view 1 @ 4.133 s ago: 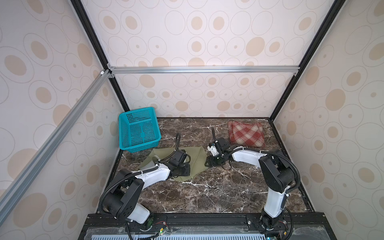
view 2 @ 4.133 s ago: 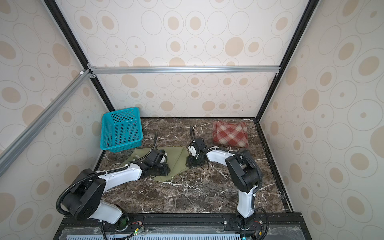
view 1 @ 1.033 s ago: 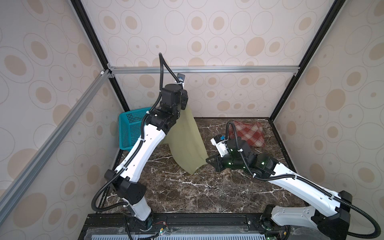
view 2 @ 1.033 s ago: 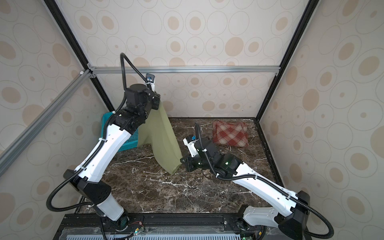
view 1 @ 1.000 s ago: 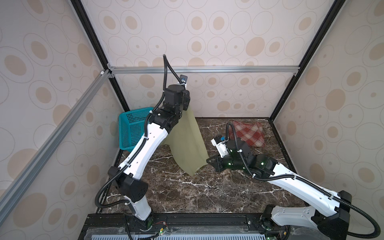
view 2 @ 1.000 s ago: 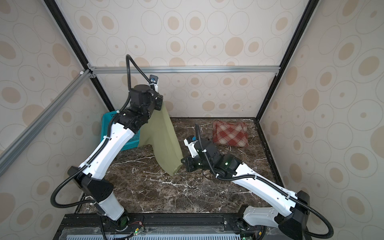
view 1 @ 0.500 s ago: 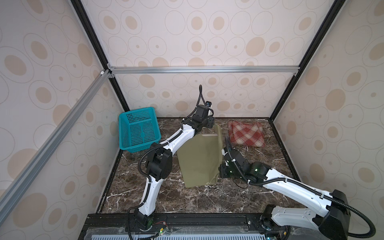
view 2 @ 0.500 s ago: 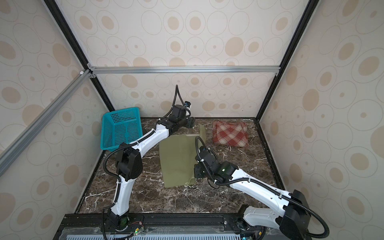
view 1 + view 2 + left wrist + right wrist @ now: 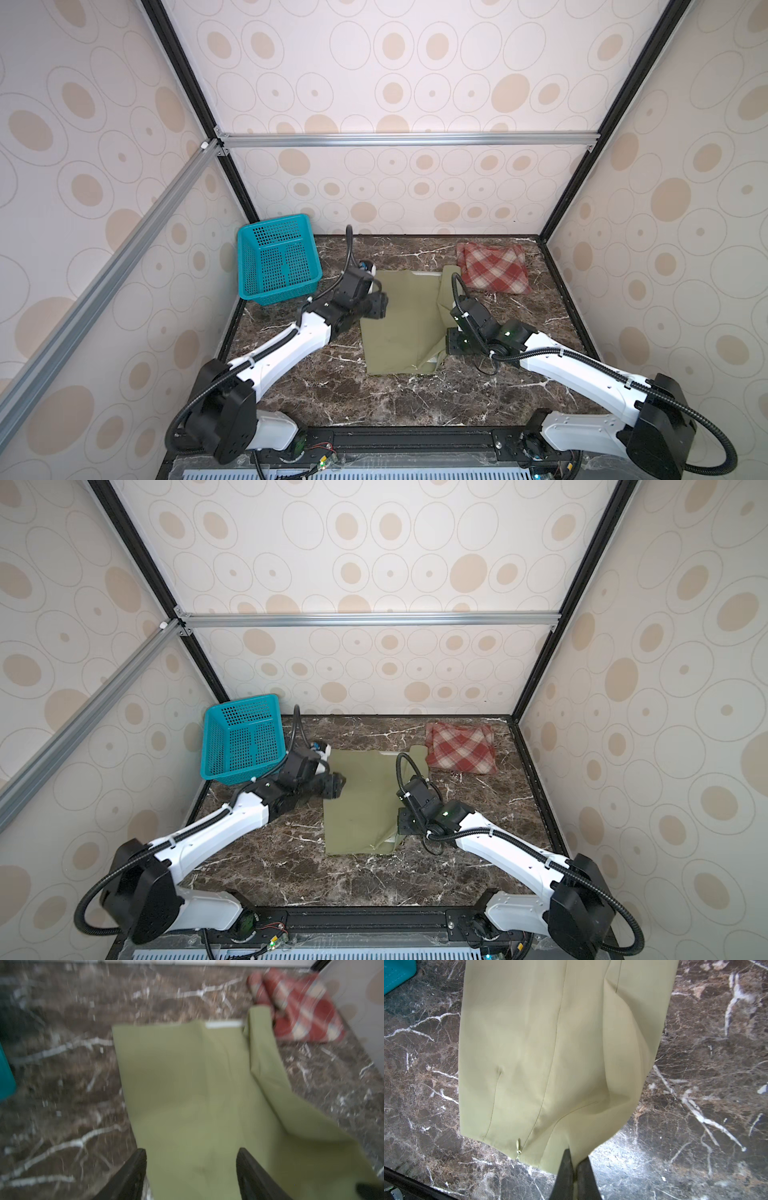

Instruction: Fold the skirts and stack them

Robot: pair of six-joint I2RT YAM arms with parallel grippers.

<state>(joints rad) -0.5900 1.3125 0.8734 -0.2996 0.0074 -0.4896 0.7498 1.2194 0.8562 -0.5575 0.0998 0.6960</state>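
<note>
The olive-green skirt (image 9: 399,328) (image 9: 359,804) lies spread on the marble table, its right side raised in a loose fold. My left gripper (image 9: 376,306) (image 9: 336,788) hovers over the skirt's left edge. In the left wrist view it (image 9: 191,1159) is open, with only the green cloth (image 9: 187,1088) below it. My right gripper (image 9: 451,348) (image 9: 402,825) is shut on the skirt's near right corner; in the right wrist view the jaws (image 9: 575,1160) pinch the cloth (image 9: 550,1043). The red-and-cream plaid skirt (image 9: 492,268) (image 9: 461,742) (image 9: 299,1007) lies folded at the back right.
A teal perforated basket (image 9: 276,262) (image 9: 241,737) stands tilted at the back left corner, close to my left arm. Patterned walls enclose the marble table (image 9: 374,407) on three sides. The green skirt's far right corner nearly touches the plaid skirt.
The green skirt, hanging from my raised left gripper a second ago, now lies on the table. My left gripper has let go and drawn back to the left. The right gripper keeps its hold.
</note>
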